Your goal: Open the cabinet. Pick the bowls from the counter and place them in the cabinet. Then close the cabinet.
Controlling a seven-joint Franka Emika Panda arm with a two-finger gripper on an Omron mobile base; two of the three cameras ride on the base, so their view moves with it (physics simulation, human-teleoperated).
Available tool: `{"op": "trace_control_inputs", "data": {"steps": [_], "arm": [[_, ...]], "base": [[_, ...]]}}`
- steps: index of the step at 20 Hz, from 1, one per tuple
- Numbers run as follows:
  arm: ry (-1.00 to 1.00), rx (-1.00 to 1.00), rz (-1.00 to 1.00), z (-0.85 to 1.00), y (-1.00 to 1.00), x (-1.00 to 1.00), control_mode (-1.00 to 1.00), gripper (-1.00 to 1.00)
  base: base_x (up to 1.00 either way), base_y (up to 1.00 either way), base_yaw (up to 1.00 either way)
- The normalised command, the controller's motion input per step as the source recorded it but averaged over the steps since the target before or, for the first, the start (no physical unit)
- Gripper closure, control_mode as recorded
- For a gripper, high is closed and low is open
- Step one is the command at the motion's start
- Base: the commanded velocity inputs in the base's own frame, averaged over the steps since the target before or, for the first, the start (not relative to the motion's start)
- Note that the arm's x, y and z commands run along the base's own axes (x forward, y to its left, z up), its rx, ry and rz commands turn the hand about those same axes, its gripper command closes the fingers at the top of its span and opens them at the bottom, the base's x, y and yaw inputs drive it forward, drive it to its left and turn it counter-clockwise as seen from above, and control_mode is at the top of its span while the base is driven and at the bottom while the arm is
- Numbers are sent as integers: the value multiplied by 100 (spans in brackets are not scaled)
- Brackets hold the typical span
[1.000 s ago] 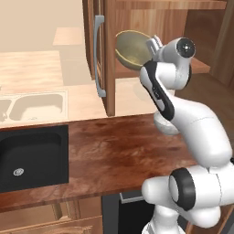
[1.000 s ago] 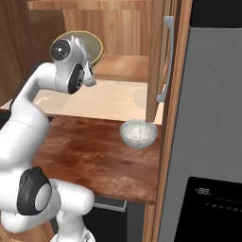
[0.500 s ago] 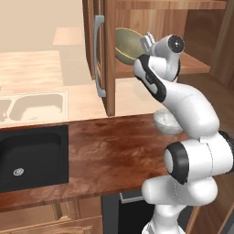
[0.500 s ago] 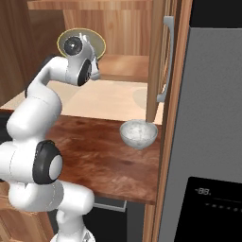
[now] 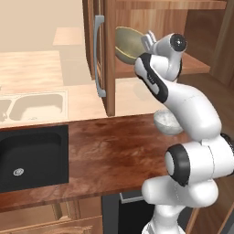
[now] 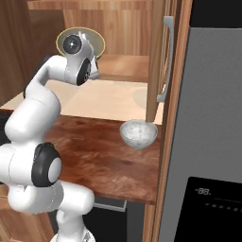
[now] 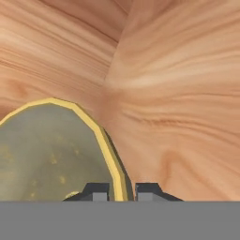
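The cabinet stands open, its wooden shelf bare. My gripper is shut on the rim of the olive-yellow bowl, which is tipped on edge against the cabinet's wooden inside. From the left base view the bowl hangs just above the shelf, with the gripper at its right edge. Behind my hand in the right base view its rim peeks out. The white-grey bowl sits upright on the counter below.
The left door's grey bar handle juts toward me. The right door stands open edge-on beside a grey refrigerator. A black sink is set into the counter at the left.
The arm has folded upright and drawn closer to the cabinet, carrying the olive-yellow bowl slightly farther in over the shelf. The white-grey bowl has stayed put.
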Motion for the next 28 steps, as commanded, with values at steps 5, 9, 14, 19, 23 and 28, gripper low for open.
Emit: {"op": "trace_control_inputs", "data": {"steps": [5,9,14,19,23,28], "arm": [[-9,0,1,15,0,-54,-100,100],[-8,0,1,9,0,-34,-100,100],[1,0,0,0,0,0,-100,100],[14,0,0,14,0,0,-100,100],[15,-3,0,2,0,0,-100,100],[11,-6,0,0,0,0,-100,100]], "base": [[0,0,0],[0,0,0],[0,0,0],[0,0,0],[0,0,0],[0,0,0]]}}
